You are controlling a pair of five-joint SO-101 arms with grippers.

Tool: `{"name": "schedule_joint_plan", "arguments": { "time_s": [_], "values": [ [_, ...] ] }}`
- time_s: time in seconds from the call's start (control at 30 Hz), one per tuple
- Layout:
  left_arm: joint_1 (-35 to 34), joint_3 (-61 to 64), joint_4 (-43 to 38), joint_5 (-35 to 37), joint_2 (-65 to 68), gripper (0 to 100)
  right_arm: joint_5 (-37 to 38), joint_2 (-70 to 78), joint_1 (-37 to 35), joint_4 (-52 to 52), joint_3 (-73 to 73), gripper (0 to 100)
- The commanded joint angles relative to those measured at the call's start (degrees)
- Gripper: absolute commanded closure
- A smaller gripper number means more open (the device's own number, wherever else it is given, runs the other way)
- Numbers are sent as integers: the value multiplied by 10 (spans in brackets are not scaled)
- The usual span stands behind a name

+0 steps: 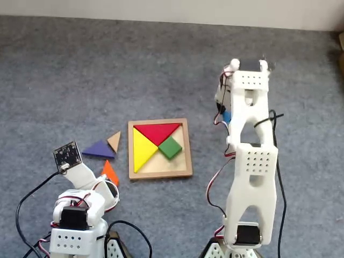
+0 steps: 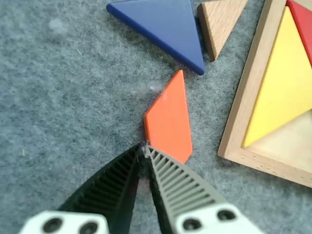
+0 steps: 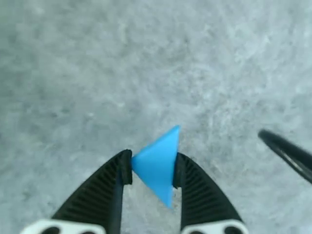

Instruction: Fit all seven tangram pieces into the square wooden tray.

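The square wooden tray point(image 1: 186, 161) holds a red triangle point(image 1: 157, 132), a yellow triangle point(image 1: 142, 149) and a green square point(image 1: 170, 147). To its left lie a dark blue triangle point(image 2: 163, 27), a bare wood triangle point(image 2: 219, 22) and an orange parallelogram point(image 2: 169, 119). My left gripper point(image 2: 144, 148) is shut, its tips touching the near corner of the orange parallelogram. To the right of the tray, my right gripper point(image 3: 151, 161) is shut on a light blue triangle point(image 3: 158, 156) above the carpet. That triangle point(image 1: 227, 116) peeks out beside the right arm.
Grey carpet point(image 1: 64, 80) covers the whole work surface. The tray's lower right part point(image 1: 172, 164) shows bare wood. A black cable point(image 3: 287, 148) crosses the edge of the right wrist view. Wires point(image 1: 32, 199) trail by the left arm's base.
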Motion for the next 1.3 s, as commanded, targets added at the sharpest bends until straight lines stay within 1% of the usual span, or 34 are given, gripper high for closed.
{"name": "schedule_joint_plan", "arguments": {
  "time_s": [0.0,0.17,0.3,0.47,0.6,0.67,0.83,0.9,1.03,1.13,1.27],
  "values": [
    [11,13,20,-1,-30,994,52,-32,7,16,-64,990],
    [11,13,20,-1,-30,994,159,-43,5,18,-68,991],
    [11,13,20,-1,-30,994,226,-99,-10,19,-38,993],
    [11,13,20,-1,-30,994,271,-216,-63,18,105,993],
    [11,13,20,-1,-30,994,304,-317,-122,16,244,993],
    [11,13,20,-1,-30,994,335,-355,-153,15,305,993],
    [11,13,20,-1,-30,994,413,-390,-232,15,405,993],
    [11,13,20,-1,-30,994,430,-379,-260,2,418,993],
    [11,13,20,-1,-30,994,435,-350,-292,-62,425,993],
    [11,13,20,-1,-30,994,435,-324,-300,-91,425,993],
    [11,13,20,-1,-30,994,435,-280,-297,-96,420,991]
  ]
}}
